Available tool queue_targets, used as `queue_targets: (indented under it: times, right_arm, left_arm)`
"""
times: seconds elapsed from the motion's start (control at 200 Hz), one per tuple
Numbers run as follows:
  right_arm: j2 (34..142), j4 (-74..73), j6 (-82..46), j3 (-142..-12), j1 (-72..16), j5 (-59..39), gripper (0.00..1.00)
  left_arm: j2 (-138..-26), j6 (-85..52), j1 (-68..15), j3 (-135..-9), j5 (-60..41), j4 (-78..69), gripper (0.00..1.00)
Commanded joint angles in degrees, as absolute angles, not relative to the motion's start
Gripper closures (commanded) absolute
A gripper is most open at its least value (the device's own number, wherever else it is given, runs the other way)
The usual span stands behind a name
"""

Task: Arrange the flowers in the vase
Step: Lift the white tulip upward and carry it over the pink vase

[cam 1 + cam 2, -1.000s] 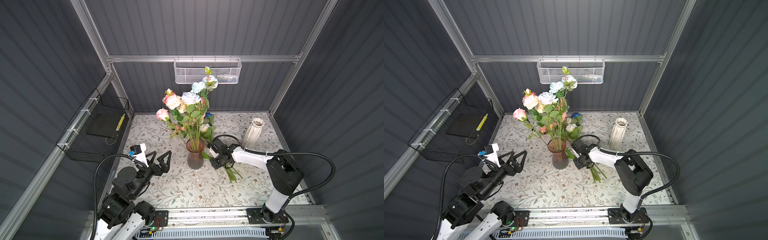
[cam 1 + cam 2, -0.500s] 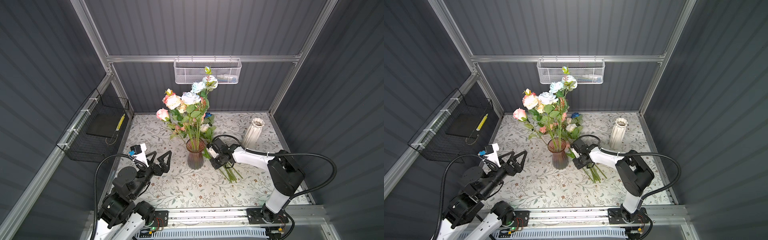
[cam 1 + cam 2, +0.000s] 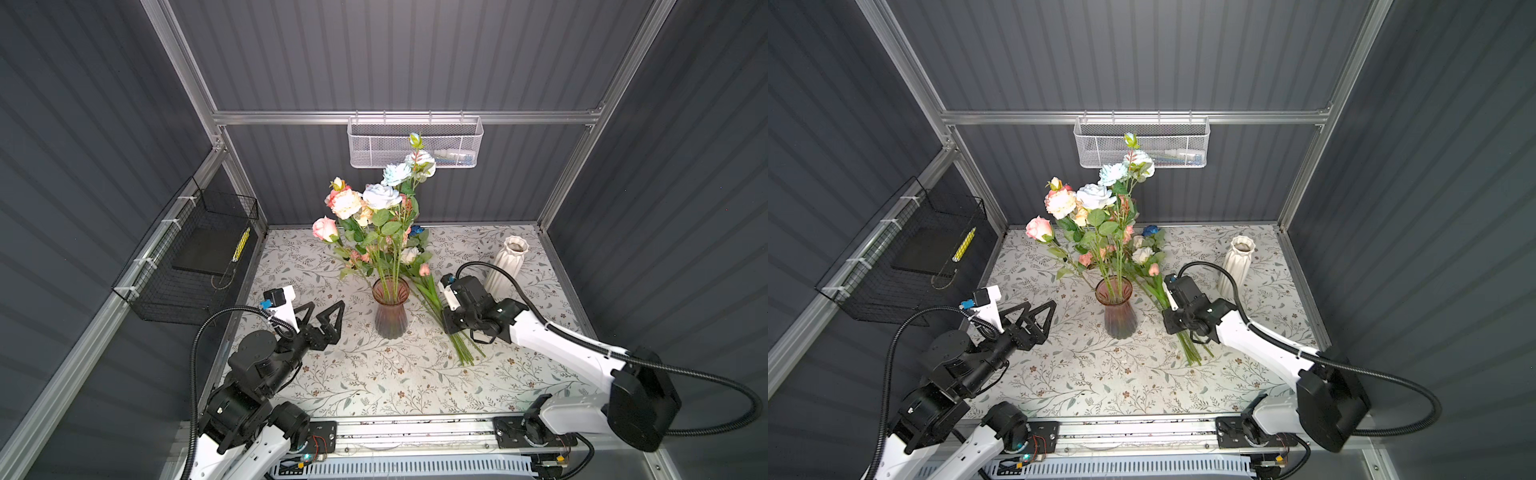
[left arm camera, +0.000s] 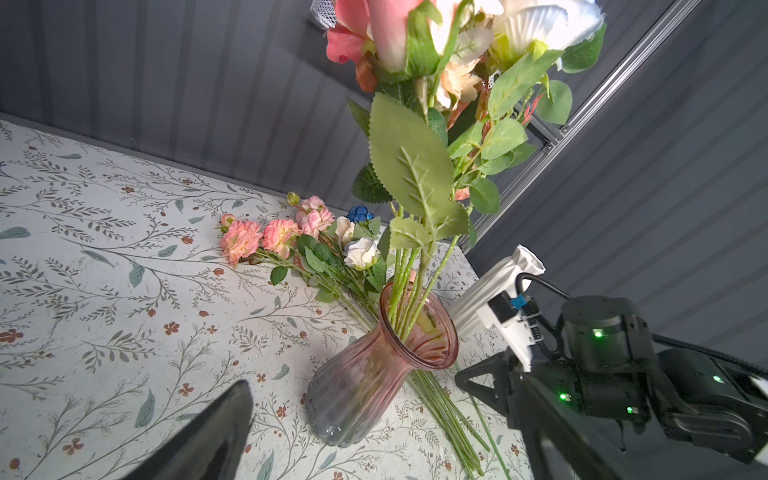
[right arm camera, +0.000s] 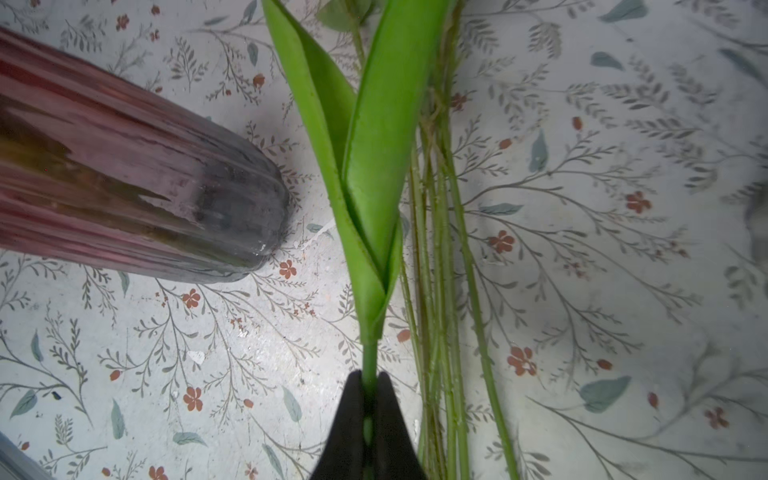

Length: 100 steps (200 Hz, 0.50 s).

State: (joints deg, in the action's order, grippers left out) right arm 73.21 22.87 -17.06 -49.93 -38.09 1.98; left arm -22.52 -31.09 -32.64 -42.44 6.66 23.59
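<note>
- Beside the pink glass vase (image 3: 390, 309), on its right in both top views, the right gripper (image 5: 368, 386) sits low over the patterned table (image 3: 374, 386). Its jaws are pinched tight on one green stem (image 5: 369, 353), just below a pair of long leaves.
- That stem is already lifted off the loose flowers (image 4: 286, 237) lying flat next to the vase, heads toward the back wall and cut ends toward the front. The other stems lie below the gripped one.
- Several standing flowers (image 3: 376, 199) are already upright in the vase.
- On the vase's other side, the left gripper (image 3: 326, 307) hangs above the table with its jaws spread wide, holding nothing.
- The step in hand looks like picking the next stem off the pile.
- The next move calls for lifting that stem higher and turning it upright. The cut end then has to go into the crowded vase mouth without tipping the vase.
</note>
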Motion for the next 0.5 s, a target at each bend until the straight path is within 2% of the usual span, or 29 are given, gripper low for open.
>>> queue_targets:
  times: [0.0, 0.16, 0.27, 0.38, 0.495]
  right_arm:
    - [66.91, 24.21, -21.05, -48.78, -37.81, 6.81, 0.93]
    - [55.62, 23.13, -23.79, -48.85, -38.34, 6.98, 0.95]
    - [49.86, 21.79, -22.93, -50.44, -43.05, 11.99, 0.96]
    - [48.25, 15.90, -18.85, -53.35, -50.96, 18.78, 0.96]
    - [49.34, 5.72, -14.02, -55.37, -56.45, 19.87, 0.97]
  left_arm:
    - [-23.10, -30.58, -32.52, -44.01, 6.47, 23.21, 0.00]
    - [-23.36, -30.69, -32.52, -43.99, 6.42, 22.72, 0.00]
    - [-23.62, -30.67, -32.52, -43.94, 6.40, 22.58, 0.00]
    - [-23.82, -30.67, -32.52, -43.95, 6.42, 22.32, 0.00]
    - [-24.08, -31.02, -32.52, -43.95, 6.39, 22.10, 0.00]
